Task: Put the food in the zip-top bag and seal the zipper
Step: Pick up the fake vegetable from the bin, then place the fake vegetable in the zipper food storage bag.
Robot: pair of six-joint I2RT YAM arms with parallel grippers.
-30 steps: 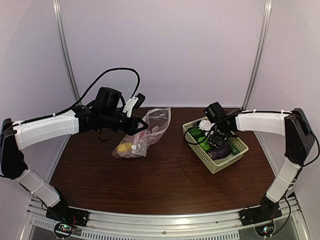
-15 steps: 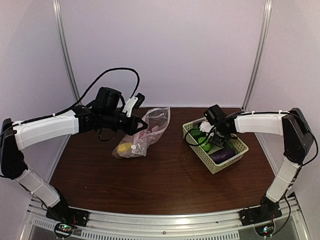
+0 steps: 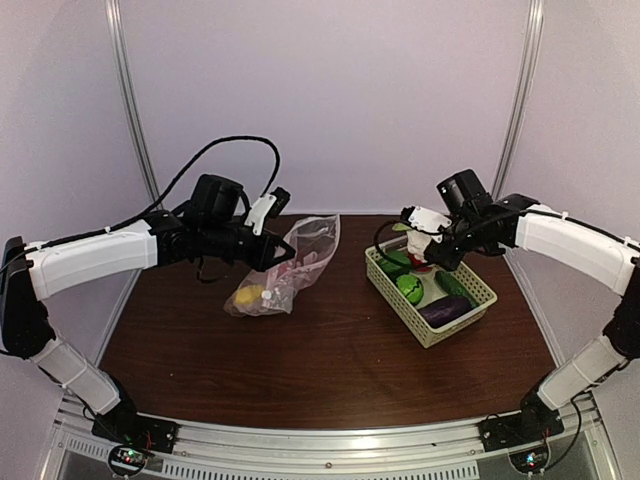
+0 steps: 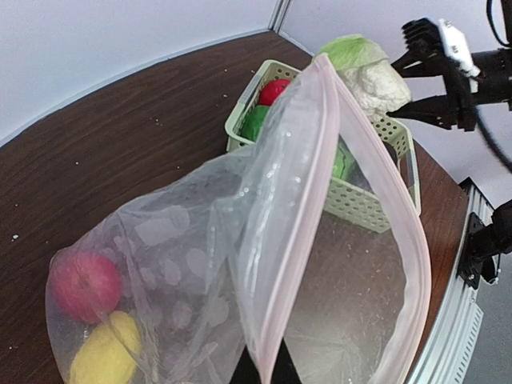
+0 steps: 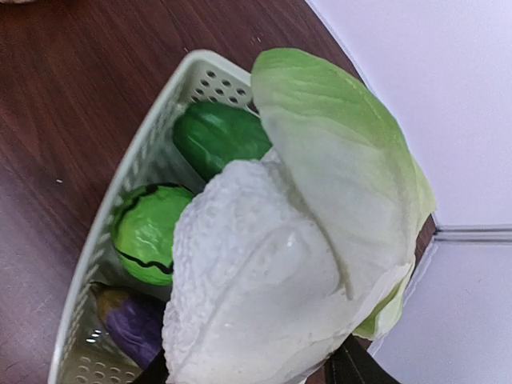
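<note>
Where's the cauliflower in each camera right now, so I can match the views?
Top external: cauliflower right of centre, held up over the basket's far end.
Left wrist: upper right, beyond the open mouth of the zip-top bag.
Right wrist: fills the centre and bottom, its green leaf at upper right.
Shared landmark: the pale green basket, seen in all three.

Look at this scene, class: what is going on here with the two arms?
The left fingers pinch the mouth edge of the clear crinkly zip-top bag, holding it open. A red-pink ball and a yellow piece lie inside. The right fingers grip the white cauliflower with green leaves above the pale green lattice basket, where a purple eggplant and a green round piece lie. The pale zipper strip is not sealed.
</note>
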